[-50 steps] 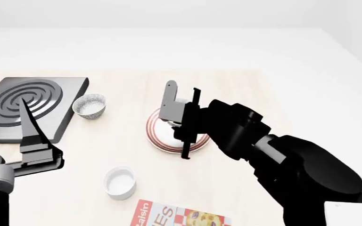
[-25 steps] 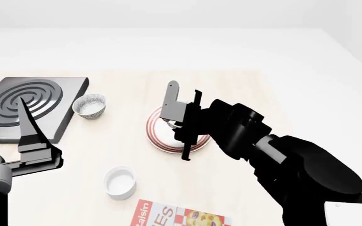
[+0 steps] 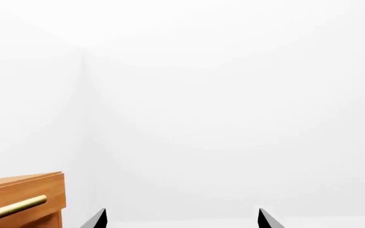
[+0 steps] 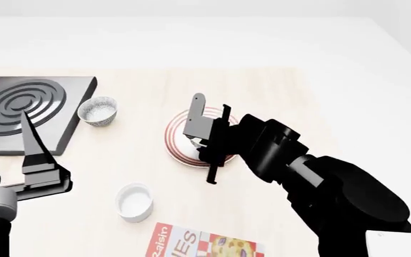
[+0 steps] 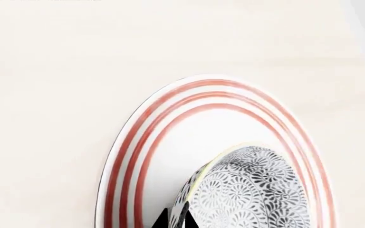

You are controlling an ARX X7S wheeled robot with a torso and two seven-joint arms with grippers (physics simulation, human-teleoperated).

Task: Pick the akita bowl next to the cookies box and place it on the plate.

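My right gripper (image 5: 176,221) is shut on the rim of the akita bowl (image 5: 252,190), which is grey-and-white patterned and tipped on its side over the red-striped plate (image 5: 144,137). From the head camera, that gripper (image 4: 202,140) hangs above the plate (image 4: 177,147) and hides most of the bowl. The cookies box (image 4: 198,243) lies at the near table edge. Low at the left, my left gripper (image 4: 38,160) stands open and holds nothing; the left wrist camera shows its tips (image 3: 181,221) wide apart against a white wall.
A second patterned bowl (image 4: 97,111) sits beside a dark square burner (image 4: 27,110) at the far left. A plain white cup (image 4: 134,202) stands near the cookies box. The left wrist view shows a wooden drawer (image 3: 24,202) with a brass handle.
The head view has tilted down a little, showing more of the cookies box. My right gripper with the bowl sits slightly lower over the plate. The left arm has not moved.
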